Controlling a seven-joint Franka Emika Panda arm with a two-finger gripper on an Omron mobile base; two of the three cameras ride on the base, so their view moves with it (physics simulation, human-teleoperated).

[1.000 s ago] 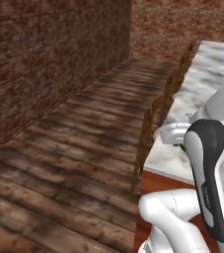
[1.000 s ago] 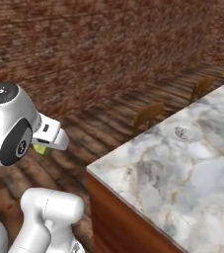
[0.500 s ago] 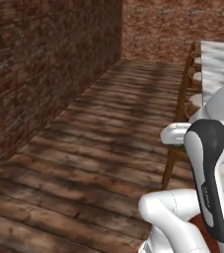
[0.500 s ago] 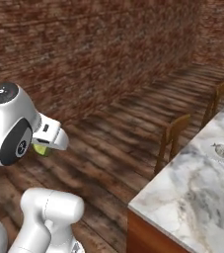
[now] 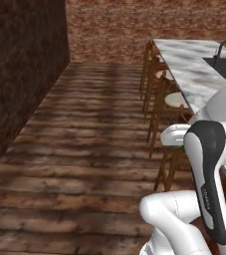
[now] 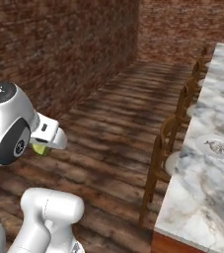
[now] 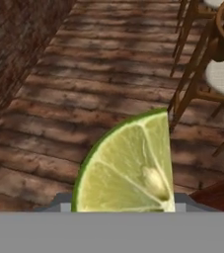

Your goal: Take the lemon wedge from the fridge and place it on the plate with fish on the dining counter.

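one lemon wedge (image 7: 128,168), one plate (image 6: 216,147), three stools (image 5: 170,134)

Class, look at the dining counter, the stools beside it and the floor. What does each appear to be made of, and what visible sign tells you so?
Dining counter: looks like polished marble, white-grey with cloudy veining.
Stools: apparently wood frames, brown and slender, with pale round seats of unclear material.
Floor: seemingly dark wooden planks, showing long board seams and streaky grain, rather matte.
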